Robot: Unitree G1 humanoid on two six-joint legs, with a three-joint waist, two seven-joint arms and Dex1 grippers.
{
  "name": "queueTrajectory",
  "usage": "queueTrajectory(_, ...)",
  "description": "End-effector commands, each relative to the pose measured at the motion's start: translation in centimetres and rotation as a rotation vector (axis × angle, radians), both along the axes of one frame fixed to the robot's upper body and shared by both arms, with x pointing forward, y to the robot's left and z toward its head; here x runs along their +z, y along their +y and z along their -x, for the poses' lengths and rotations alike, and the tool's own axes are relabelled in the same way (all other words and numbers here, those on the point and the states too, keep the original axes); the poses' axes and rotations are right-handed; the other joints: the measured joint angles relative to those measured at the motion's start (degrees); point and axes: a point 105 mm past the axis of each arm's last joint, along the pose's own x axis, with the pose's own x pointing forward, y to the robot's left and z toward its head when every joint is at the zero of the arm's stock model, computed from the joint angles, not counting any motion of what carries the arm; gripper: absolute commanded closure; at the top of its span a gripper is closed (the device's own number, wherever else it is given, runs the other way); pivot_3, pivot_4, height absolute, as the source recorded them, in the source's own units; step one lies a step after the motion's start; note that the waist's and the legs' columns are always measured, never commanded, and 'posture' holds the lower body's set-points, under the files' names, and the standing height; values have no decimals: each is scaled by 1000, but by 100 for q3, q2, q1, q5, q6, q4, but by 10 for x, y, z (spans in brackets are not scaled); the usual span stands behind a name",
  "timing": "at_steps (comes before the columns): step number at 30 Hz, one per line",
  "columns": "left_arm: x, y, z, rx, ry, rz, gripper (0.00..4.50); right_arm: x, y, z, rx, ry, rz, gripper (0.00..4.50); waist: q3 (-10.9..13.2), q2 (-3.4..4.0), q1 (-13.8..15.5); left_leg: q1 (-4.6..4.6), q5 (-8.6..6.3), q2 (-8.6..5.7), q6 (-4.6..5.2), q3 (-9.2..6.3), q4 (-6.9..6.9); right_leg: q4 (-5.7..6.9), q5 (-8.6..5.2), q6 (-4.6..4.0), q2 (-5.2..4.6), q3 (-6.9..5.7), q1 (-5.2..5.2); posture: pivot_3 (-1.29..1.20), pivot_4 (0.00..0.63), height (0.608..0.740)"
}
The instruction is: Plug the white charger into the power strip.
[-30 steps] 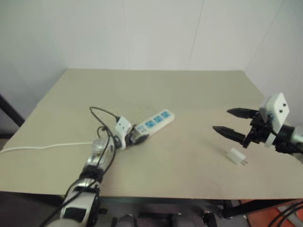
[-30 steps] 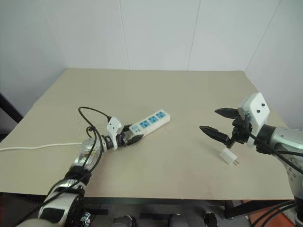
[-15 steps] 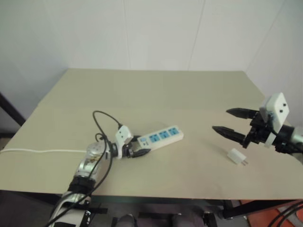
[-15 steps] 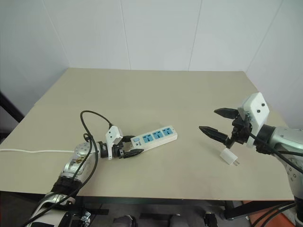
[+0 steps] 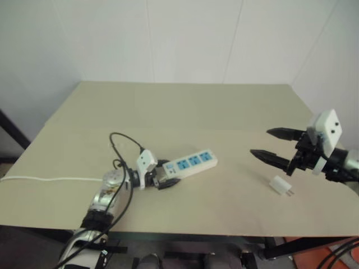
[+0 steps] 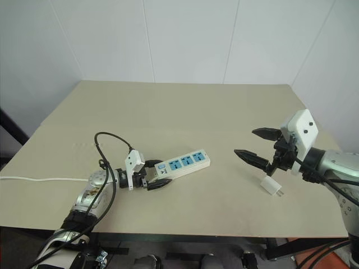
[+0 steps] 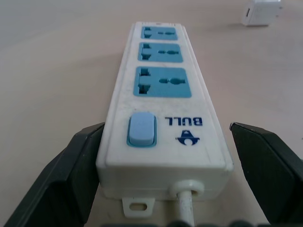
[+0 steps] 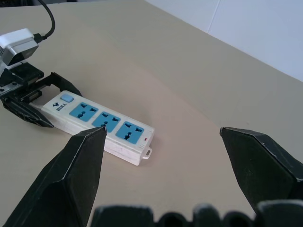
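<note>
In the left eye view, the power strip [image 5: 188,163] is seen lying flat on the beige surface [image 5: 185,106], just left of centre, its switch end between the fingers of the left claw [image 5: 166,174]. Compared with a second ago, the strip has been swung from a steep slant toward roughly the three o'clock direction, and the left claw, clamped on it then, is now spread wide with a gap at one side of the strip. The white cord [image 5: 33,179] is seen trailing off toward nine o'clock. In the right eye view, the right claw [image 6: 255,147] is seen hovering above the surface at the right side, fingers wide apart and holding nothing, unchanged from the earlier frames; the white charger [image 6: 271,186] lies on the surface beneath it, toward five o'clock of its tips, in the same place as before. In the left wrist view, the strip's pale blue switch [image 7: 141,129] and three blue sockets are shown between the two open black fingers [image 7: 61,179], one finger close against the strip's side, the other clear of it. In the right wrist view, the strip is seen well beyond the open fingers [image 8: 71,179].
</note>
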Motion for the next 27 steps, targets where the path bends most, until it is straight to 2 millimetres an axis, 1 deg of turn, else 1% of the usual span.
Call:
queueTrajectory(1,20,8,-4,-3,-61,58,29,11,1,5,2,-42,4,0,0,0,-4,0,0,0,0,0,0,0,0,0,0,0,0,0,150,740)
queueTrajectory(4,19,10,-6,-14,-57,66,29,11,1,5,2,-43,3,0,0,0,-3,1,0,0,0,0,0,0,0,0,0,0,0,0,150,740)
queueTrajectory(6,15,7,-8,-28,-44,68,29,12,1,5,3,-46,3,0,0,0,-1,0,0,0,0,0,0,0,0,0,0,0,0,0,150,740)
queueTrajectory(11,0,-4,-13,-65,-31,21,29,16,1,7,7,-51,4,0,0,0,3,-1,0,-1,0,0,0,-2,0,0,0,0,0,0,150,740)
queueTrajectory(18,-10,-20,-17,-90,-23,18,29,17,3,11,9,-50,7,0,0,0,21,-2,0,-3,0,0,0,-3,0,2,-2,0,2,0,150,740)
queueTrajectory(25,-18,-24,-19,-76,-11,8,29,18,4,14,14,-52,2,0,-4,3,60,2,0,-4,0,0,1,-3,2,5,-3,0,9,0,150,740)
queueTrajectory(27,-24,-24,-18,-77,4,-8,29,19,5,14,15,-55,2,0,-8,7,67,4,0,-5,0,0,2,-3,2,6,-4,0,12,0,150,740)
